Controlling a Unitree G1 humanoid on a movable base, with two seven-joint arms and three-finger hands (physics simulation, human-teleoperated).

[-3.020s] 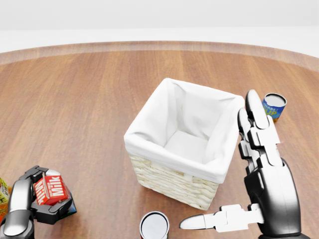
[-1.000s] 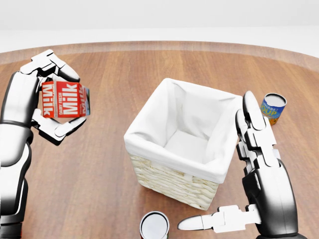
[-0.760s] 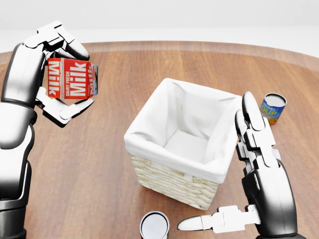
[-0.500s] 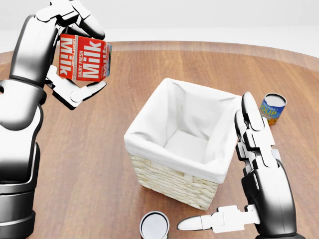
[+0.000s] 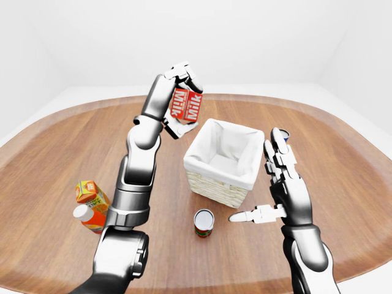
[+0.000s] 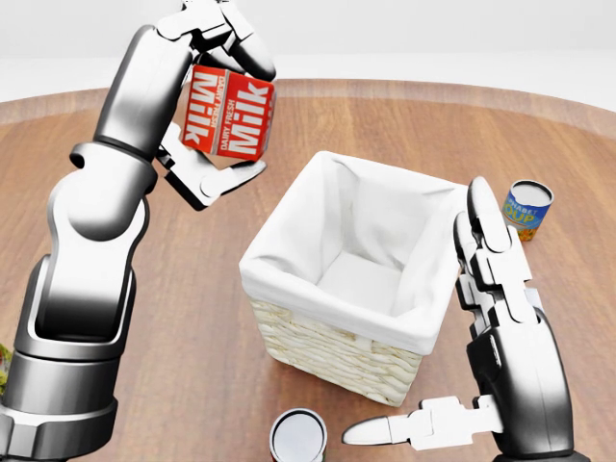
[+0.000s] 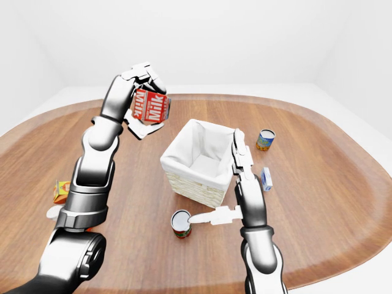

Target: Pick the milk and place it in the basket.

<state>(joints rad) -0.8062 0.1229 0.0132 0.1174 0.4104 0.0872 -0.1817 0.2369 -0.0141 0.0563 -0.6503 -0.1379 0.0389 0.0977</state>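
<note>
A red and white milk carton (image 6: 229, 114) hangs in the air at the upper left of the head view, tilted, with my left hand (image 6: 219, 101) shut round it. It is up and to the left of the wicker basket (image 6: 352, 276), whose white cloth lining holds nothing that shows. My right hand (image 6: 460, 337) stands open just right of the basket, fingers upright and thumb pointing left, holding nothing.
A tin can (image 6: 298, 437) stands below the basket in the head view, and a blue soup can (image 6: 527, 208) to its upper right. An orange juice carton (image 5: 90, 192) and a bottle (image 5: 89, 217) lie at the table's left. A small blue-white box (image 7: 266, 179) sits right of my right hand.
My left hand has lifted the milk carton from low on the table's left and carried it up and rightward, toward the basket. The right hand has stayed put.
</note>
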